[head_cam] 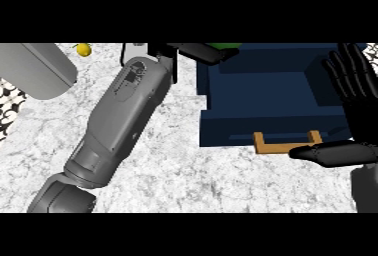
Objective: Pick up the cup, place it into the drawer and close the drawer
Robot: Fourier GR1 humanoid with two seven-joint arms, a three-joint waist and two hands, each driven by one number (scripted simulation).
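just the one head view here, looking steeply down at the marble counter (170, 180) from pretty close; forearms poke in from the bottom edge; blue drawer (273, 95) sits upper right

Surface (184, 175): white-grey marbled top, filling most of the view. On it: a dark blue drawer unit (273, 100) at upper right, its drawer open toward the near edge, with a tan handle (288, 145) at its front; a grey rounded object (40, 70) at upper left; a small yellow item (84, 49) at the far edge, just beside the grey object.
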